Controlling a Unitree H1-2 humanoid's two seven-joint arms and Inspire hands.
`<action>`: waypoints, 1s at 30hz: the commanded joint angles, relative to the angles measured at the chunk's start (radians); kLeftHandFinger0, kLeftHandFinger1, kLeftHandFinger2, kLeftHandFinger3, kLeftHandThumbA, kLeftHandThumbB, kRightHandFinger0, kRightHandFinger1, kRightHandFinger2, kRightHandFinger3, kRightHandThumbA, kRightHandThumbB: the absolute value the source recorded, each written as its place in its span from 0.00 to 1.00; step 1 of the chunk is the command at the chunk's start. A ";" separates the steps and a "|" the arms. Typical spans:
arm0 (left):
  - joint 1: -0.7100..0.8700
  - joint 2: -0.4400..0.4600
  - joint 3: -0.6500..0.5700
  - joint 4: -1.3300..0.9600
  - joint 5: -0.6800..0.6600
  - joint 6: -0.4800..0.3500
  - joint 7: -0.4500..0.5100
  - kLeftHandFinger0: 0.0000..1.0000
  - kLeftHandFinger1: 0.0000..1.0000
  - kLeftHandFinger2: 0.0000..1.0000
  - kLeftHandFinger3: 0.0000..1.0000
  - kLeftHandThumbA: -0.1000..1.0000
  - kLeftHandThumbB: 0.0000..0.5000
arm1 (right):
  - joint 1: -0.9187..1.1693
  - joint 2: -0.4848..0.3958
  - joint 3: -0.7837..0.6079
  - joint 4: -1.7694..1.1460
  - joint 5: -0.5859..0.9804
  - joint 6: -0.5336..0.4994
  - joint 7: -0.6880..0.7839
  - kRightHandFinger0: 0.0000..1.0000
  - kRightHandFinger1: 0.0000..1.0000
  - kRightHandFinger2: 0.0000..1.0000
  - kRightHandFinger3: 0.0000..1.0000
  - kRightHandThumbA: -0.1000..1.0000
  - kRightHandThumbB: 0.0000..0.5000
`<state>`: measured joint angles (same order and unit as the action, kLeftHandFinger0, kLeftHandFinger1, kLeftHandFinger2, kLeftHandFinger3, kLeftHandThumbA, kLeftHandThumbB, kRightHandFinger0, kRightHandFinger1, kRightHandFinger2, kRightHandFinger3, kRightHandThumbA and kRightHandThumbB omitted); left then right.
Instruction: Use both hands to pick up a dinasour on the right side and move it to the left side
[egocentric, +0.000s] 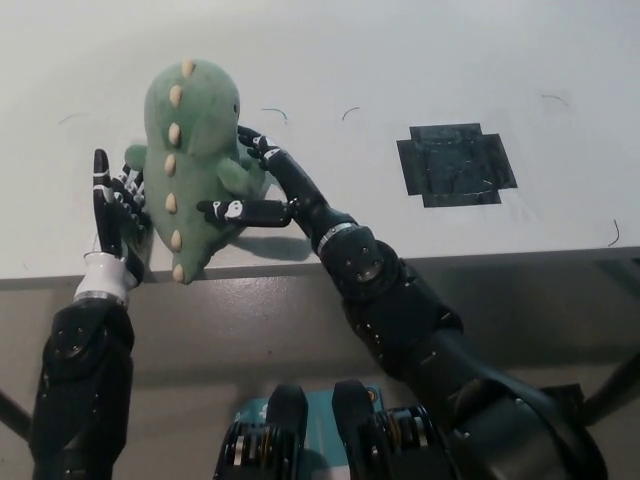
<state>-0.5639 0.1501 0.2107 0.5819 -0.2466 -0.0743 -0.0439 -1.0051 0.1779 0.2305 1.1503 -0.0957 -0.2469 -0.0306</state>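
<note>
A green plush dinosaur (192, 130) with cream spikes down its back stands upright at the table's left front, its tail tip close to the edge. My left hand (115, 215) presses flat against its side from the left, fingers pointing up. My black right hand (262, 195) holds its belly side from the right, with the thumb laid across its back. The toy is clamped between both hands. I cannot tell whether its base rests on the table.
A black tape patch (457, 165) lies on the white table (420, 60) at the right. Thin pen marks dot the surface. The table's front edge (450, 262) runs just below the hands.
</note>
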 joint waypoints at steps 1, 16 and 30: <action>0.002 0.028 -0.004 -0.039 -0.017 0.010 -0.048 1.00 1.00 1.00 1.00 1.00 0.57 | -0.004 -0.014 -0.007 -0.062 -0.010 -0.024 0.035 1.00 1.00 1.00 1.00 1.00 0.43; 0.120 0.116 -0.058 -0.206 0.009 0.021 -0.119 1.00 1.00 1.00 1.00 1.00 0.73 | 0.163 -0.139 -0.065 -0.406 0.028 0.048 0.103 1.00 1.00 1.00 1.00 1.00 0.43; 0.227 0.052 -0.056 -0.428 -0.021 0.075 -0.100 1.00 1.00 1.00 1.00 1.00 0.79 | 0.397 -0.208 -0.069 -0.847 0.083 0.140 0.214 1.00 1.00 1.00 1.00 1.00 0.38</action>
<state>-0.3383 0.1991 0.1572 0.2159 -0.2573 -0.0118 -0.1330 -0.6192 0.0013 0.1761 0.3960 -0.0507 -0.1378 0.1303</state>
